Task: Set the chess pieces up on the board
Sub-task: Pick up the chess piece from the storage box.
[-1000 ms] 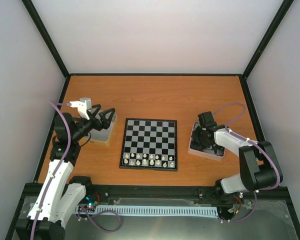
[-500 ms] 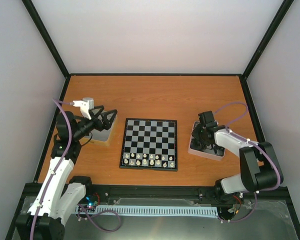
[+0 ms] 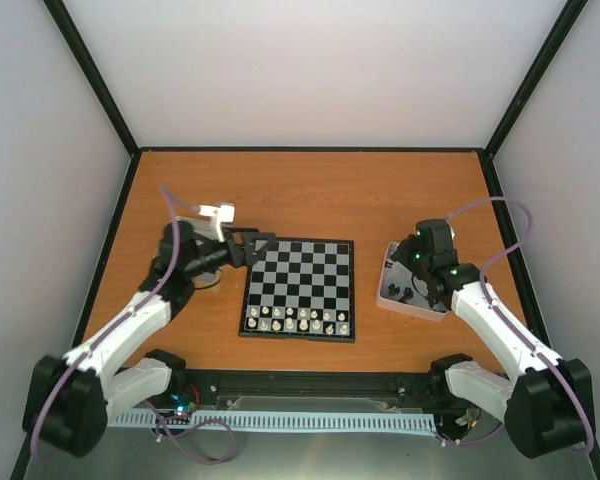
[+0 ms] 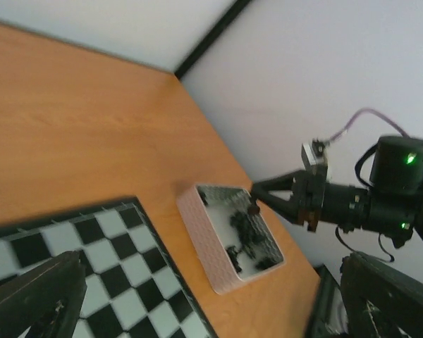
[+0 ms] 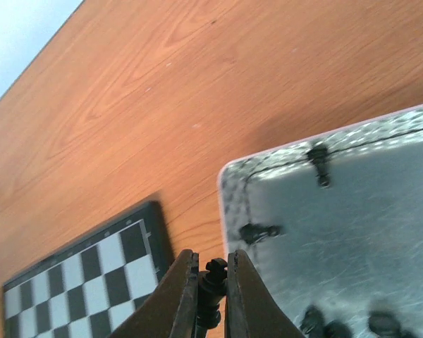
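Right wrist view: the right gripper (image 5: 211,259) pinches a tiny black knob-headed chess piece (image 5: 213,280). Its long axis runs along the fingers, head outward, just beside the pink plastic box's (image 5: 229,184) rim. The left gripper (image 3: 264,243) is spread wide.

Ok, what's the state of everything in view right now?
Left gripper: jaws wide open, empty.
Right gripper: jaws shut on a small black chess piece.
Black-and-grey checked chessboard: whitish pieces on near rows, far rows bare.
Pink plastic box on the right: black pieces lying loose inside.
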`<state>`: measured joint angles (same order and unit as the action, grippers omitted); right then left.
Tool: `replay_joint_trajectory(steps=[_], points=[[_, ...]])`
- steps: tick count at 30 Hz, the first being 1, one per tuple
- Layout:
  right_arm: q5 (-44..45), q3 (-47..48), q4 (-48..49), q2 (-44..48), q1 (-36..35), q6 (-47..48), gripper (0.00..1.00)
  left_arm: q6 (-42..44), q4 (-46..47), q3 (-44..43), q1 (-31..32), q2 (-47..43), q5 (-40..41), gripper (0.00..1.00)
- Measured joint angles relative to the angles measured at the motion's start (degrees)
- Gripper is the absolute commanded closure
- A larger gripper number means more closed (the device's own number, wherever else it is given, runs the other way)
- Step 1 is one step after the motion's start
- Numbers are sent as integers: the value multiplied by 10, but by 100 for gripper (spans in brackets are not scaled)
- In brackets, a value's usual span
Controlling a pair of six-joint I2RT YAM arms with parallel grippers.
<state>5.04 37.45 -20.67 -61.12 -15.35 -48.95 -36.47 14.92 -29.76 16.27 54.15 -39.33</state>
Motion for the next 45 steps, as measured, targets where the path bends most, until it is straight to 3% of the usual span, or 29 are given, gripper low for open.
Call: replay_joint_trajectory(steps=[6, 11, 14, 20, 25, 30, 45], points=[[-51, 0, 7, 24, -38, -37, 94, -44, 51, -73, 155, 187, 29, 5], [-98, 0, 35, 26, -85, -79, 93, -55, 63, -160, 221, 289, 39, 15], [-120, 1, 56, 27, -100, -99, 93, -67, 69, -186, 236, 323, 40, 26], [-149, 1, 85, 27, -115, -122, 93, -96, 71, -204, 253, 381, 35, 36], [-162, 2, 102, 24, -117, -130, 94, -117, 78, -204, 254, 391, 13, 38], [-167, 3, 113, 17, -117, -133, 93, -144, 102, -204, 254, 398, -15, 49], [-183, 3, 132, 2, -121, -139, 93, -192, 137, -204, 254, 421, -56, 65]])
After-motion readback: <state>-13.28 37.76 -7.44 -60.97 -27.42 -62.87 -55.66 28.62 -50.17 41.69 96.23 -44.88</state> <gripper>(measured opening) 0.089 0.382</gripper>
